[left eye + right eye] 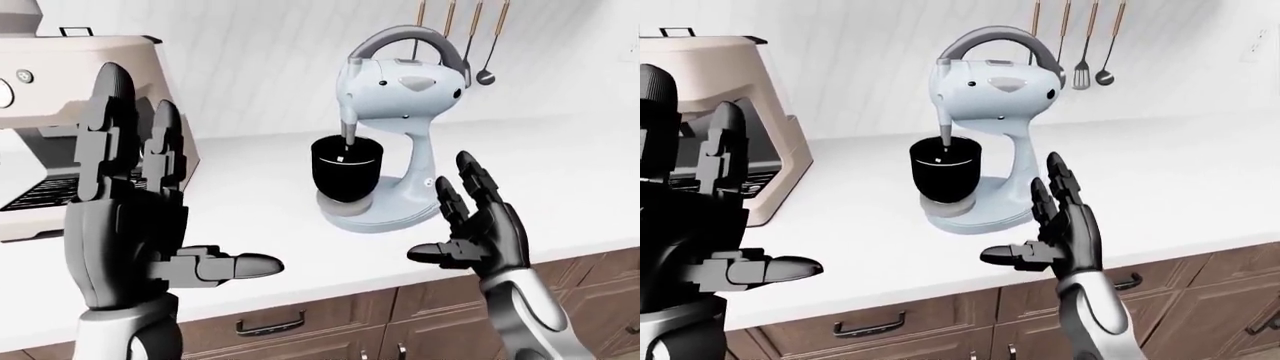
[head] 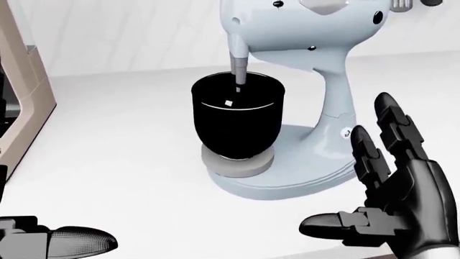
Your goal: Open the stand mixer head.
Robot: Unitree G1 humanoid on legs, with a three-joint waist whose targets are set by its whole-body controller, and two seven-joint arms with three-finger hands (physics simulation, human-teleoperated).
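Observation:
A pale blue stand mixer point(image 1: 400, 135) stands on the white counter, its head point(image 1: 405, 79) down with a grey handle arched over the top. The beater shaft dips into a black bowl point(image 1: 346, 169) on the mixer's base. My right hand point(image 1: 470, 229) is open, fingers spread upward, just right of and nearer than the mixer's column, not touching it. In the head view the right hand point(image 2: 388, 189) sits at the lower right beside the base point(image 2: 287, 172). My left hand point(image 1: 135, 217) is open and raised far to the left of the mixer.
A beige espresso machine point(image 1: 70, 127) stands on the counter at the left. Utensils point(image 1: 485, 45) hang on the white wall above right of the mixer. Brown drawers with dark handles point(image 1: 270, 326) run below the counter edge.

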